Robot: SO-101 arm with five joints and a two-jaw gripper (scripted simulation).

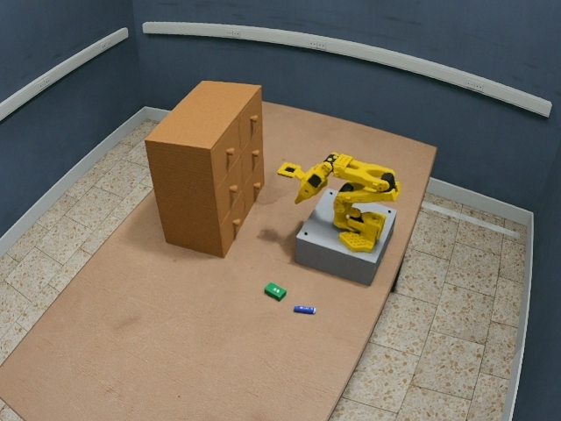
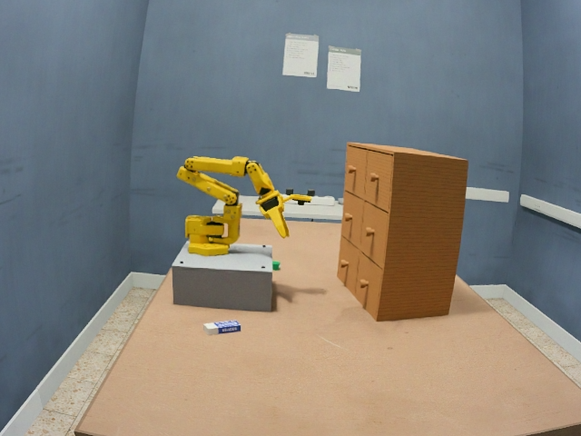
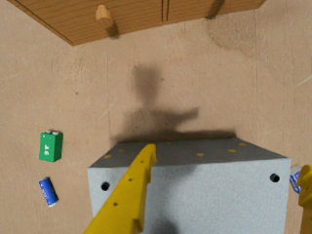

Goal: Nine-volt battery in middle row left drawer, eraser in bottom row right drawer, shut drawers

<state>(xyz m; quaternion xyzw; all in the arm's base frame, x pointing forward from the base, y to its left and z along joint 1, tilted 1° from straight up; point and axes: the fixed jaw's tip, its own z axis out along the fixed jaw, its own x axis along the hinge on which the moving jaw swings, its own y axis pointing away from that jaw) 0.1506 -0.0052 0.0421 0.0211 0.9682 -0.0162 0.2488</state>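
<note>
Top view, tool (image 1: 296, 184) spread and gripping nothing, hanging between chest (image 1: 204, 122) front and pedestal (image 1: 316, 246) edge.

Little could be read. The green nine-volt battery (image 3: 51, 146) — on the counter to the left of the hand in the wrist view — bore small white marks on its top face, too blurred to make out. The eraser (image 2: 222, 327) carried white lettering on its blue sleeve, also illegible. Two white sheets (image 2: 300, 54) on the far wall, beyond the hand, showed lines of print too small to read.
</note>
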